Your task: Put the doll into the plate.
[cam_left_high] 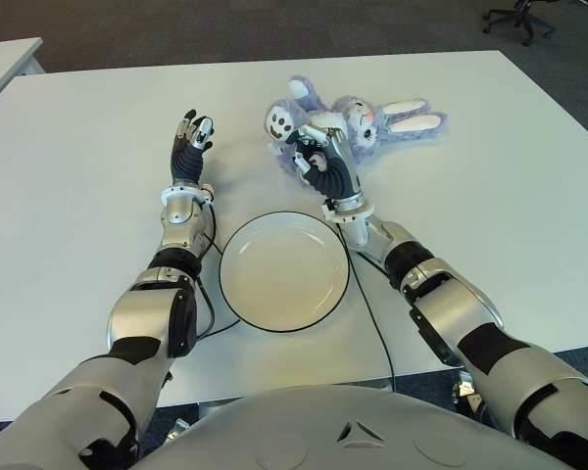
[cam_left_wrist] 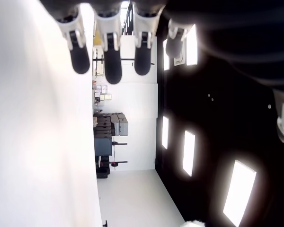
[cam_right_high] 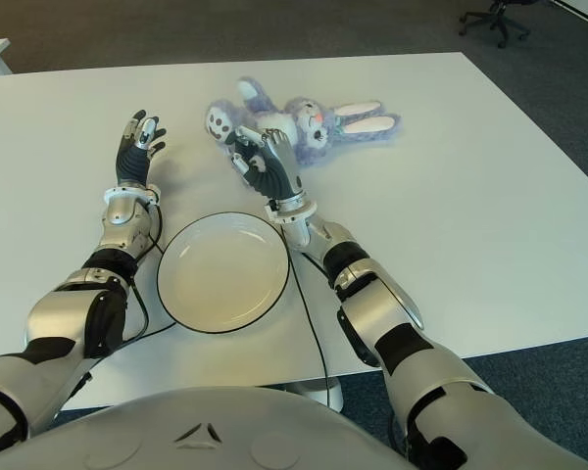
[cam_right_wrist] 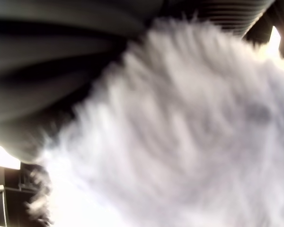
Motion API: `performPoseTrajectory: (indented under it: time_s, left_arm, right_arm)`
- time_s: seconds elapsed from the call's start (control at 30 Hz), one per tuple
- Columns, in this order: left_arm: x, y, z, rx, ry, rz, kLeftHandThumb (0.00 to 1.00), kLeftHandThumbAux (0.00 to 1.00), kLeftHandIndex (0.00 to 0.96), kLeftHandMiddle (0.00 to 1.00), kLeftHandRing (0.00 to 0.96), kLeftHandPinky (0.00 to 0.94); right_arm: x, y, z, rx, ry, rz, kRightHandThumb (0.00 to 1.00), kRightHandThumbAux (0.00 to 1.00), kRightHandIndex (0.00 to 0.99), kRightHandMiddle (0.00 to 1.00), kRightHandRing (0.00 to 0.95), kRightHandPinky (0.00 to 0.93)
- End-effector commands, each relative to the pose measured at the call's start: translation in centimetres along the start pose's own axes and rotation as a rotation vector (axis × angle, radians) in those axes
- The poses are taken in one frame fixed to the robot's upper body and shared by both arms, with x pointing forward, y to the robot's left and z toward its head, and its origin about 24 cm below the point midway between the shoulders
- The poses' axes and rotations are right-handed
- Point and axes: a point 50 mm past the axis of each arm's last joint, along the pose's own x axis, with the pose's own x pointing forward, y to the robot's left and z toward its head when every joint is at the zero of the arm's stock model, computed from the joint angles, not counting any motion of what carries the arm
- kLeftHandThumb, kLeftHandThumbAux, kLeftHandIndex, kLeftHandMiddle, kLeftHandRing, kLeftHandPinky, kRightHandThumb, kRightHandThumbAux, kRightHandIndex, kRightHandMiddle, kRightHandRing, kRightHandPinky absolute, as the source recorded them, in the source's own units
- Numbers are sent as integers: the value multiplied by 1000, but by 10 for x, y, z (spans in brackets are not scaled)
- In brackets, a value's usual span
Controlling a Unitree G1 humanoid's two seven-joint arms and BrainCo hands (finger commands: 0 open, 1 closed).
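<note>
One doll [cam_left_high: 358, 122], a purple plush rabbit with long white-and-pink ears, lies on its side on the white tabletop [cam_left_high: 490, 196], just beyond the far rim of the plate [cam_left_high: 284, 271] and a little to the robot's right of it. The plate, white with a dark edge, sits empty near the robot's body between its two arms.

The right robot hand [cam_left_high: 318, 157] is at the doll's body, its dark fingers [cam_right_high: 250, 147] curled into the plush; the right wrist view is filled with pale fur pressed close against the palm. It appears to be closing its grip on the doll, though the toy is not lifted clear of the tabletop. The left robot hand [cam_left_high: 193, 137] is held up beside the plate on the robot's left, well apart from the doll, its fingers [cam_left_wrist: 112, 71] extended and holding nothing.

The step in hand looks like the grasp itself, so the task is at an early stage: nothing is in the plate. The next move likely calls for firming the hold on the soft body, raising the doll enough that its trailing ears and legs clear the rim, then drawing it back toward the robot and over the plate's centre before releasing. A loose hold on plush could slip.
</note>
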Motion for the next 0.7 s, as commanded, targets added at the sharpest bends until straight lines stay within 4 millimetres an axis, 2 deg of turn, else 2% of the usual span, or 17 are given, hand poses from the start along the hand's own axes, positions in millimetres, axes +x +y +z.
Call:
performPoseTrajectory:
  time_s: [0.03, 0.2, 0.23, 0.3, 0.7]
  left_arm:
    - [-38, 18, -51, -7, 205, 28, 0, 372, 11, 141, 170, 216]
    - [-38, 20, -51, -8, 208, 26, 0, 372, 12, 140, 171, 215]
    - [-38, 20, -51, -8, 209, 26, 0, 374, 17, 141, 170, 182]
    - [-38, 21, -51, -8, 210, 26, 0, 376, 19, 143, 169, 174]
    - [-38, 23, -51, -6, 212, 24, 0, 373, 19, 145, 172, 195]
  right_arm:
    - [-118, 24, -13, -6, 406, 111, 727, 701, 439, 834, 848, 860]
    - [-118, 18, -16, -24, 415, 79, 726, 701, 439, 835, 849, 859]
    - [-118, 17, -17, -28, 416, 72, 726, 701, 438, 836, 849, 859]
    - [-117, 16, -18, -35, 419, 60, 726, 701, 438, 836, 849, 857]
    - [-116, 8, -21, -54, 432, -1, 726, 703, 438, 844, 853, 859]
